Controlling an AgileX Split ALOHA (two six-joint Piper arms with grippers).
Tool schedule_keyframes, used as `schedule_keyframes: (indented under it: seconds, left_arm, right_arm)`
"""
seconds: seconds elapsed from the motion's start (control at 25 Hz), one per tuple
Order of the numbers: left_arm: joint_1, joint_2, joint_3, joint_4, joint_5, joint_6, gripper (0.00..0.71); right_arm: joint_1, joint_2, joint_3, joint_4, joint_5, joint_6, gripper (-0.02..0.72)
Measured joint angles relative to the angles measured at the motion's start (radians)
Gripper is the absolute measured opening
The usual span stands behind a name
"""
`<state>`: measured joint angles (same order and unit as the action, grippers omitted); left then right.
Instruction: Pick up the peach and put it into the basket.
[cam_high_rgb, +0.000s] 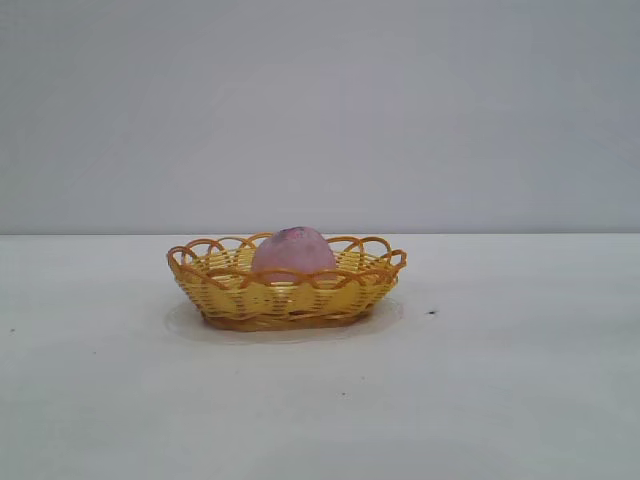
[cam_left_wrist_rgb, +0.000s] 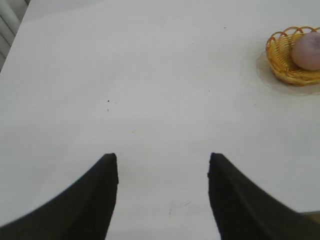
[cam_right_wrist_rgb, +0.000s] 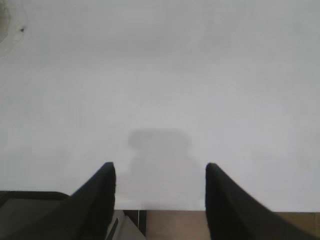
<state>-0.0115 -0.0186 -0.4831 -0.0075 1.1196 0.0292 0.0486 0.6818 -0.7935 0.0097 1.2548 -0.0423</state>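
Observation:
The dusty pink peach (cam_high_rgb: 293, 250) lies inside the yellow woven basket (cam_high_rgb: 230, 296) with an orange looped rim, at the middle of the white table. Both also show far off in the left wrist view, the peach (cam_left_wrist_rgb: 307, 50) in the basket (cam_left_wrist_rgb: 281, 62). My left gripper (cam_left_wrist_rgb: 163, 159) is open and empty above bare table, well away from the basket. My right gripper (cam_right_wrist_rgb: 159, 168) is open and empty over the table's near edge. Neither arm shows in the exterior view.
White table (cam_high_rgb: 500, 400) with a small dark speck (cam_high_rgb: 431, 312) to the right of the basket. In the right wrist view the table's edge (cam_right_wrist_rgb: 225, 210) and brown floor show below the gripper. A plain grey wall stands behind.

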Motion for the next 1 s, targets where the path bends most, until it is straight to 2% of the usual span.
schedule_keyframes:
  seconds: [0.32,0.48,0.8,1.0]
  left_arm:
    - [0.000,0.000,0.000,0.000,0.000,0.000,0.393]
    - [0.000,0.000,0.000,0.000,0.000,0.000,0.393]
    - [0.000,0.000,0.000,0.000,0.000,0.000,0.393]
    - [0.000,0.000,0.000,0.000,0.000,0.000,0.393]
  right_arm:
    - [0.000,-0.371,0.164,0.041,0.015,0.021,0.343]
    - [0.000,-0.491,0.219,0.040,0.017,0.026,0.343]
    - [0.000,-0.663,0.254,0.041,0.025,0.027,0.343]
    - [0.000,-0.699,0.260,0.042,-0.002,0.027,0.343]
